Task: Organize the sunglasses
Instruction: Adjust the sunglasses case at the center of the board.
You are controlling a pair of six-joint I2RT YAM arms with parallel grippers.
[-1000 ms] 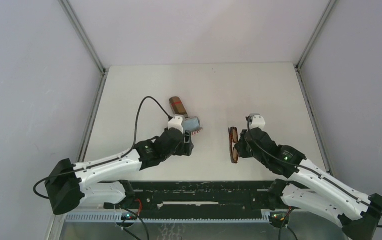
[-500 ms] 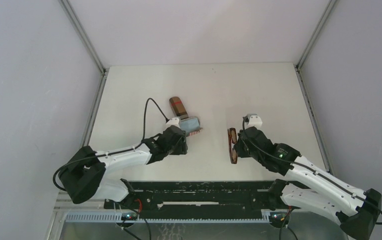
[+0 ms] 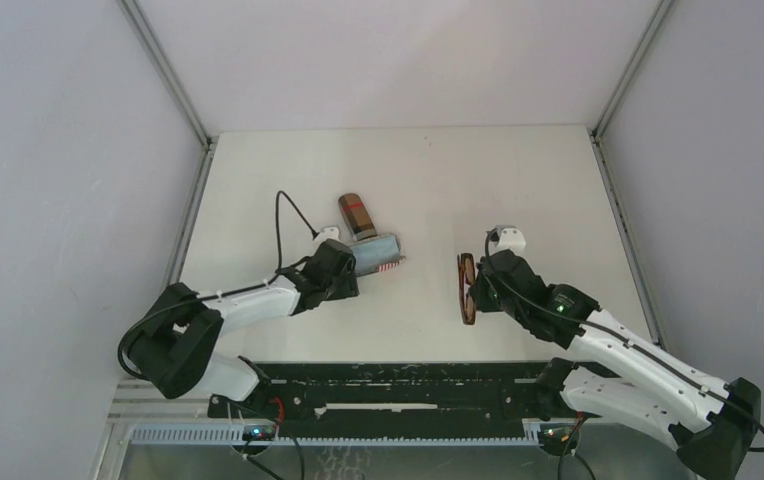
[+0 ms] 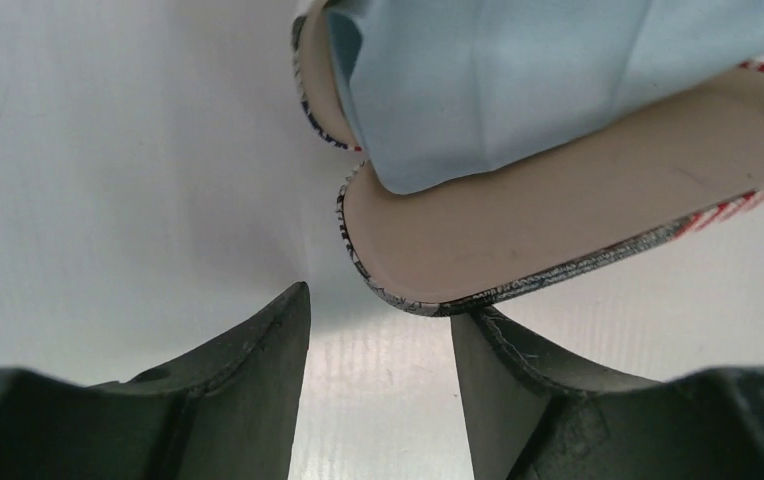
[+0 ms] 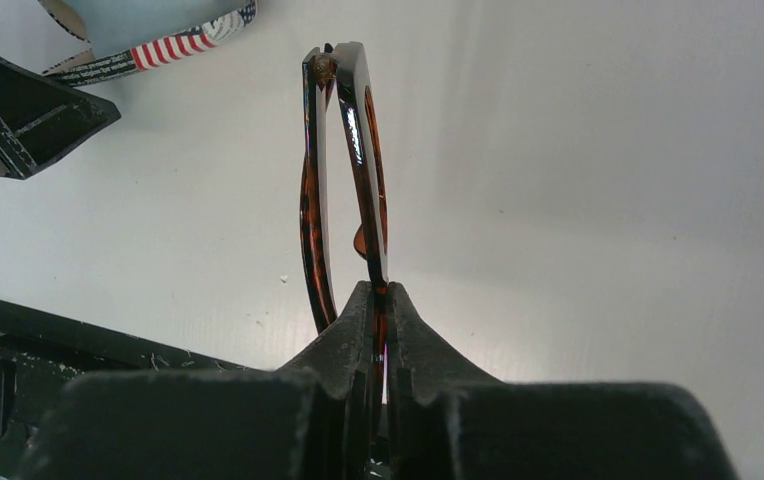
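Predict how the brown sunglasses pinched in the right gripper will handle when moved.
Probably stiff and light: the brown sunglasses hold straight out from the right gripper. Likely to swivel, since only a thin edge is clamped. Glossy surfaces suggest slipperiness.

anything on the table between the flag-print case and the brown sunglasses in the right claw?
Nothing. The table is bare between the flag-print case and the brown sunglasses. That shows in the top view, and the right wrist view agrees.
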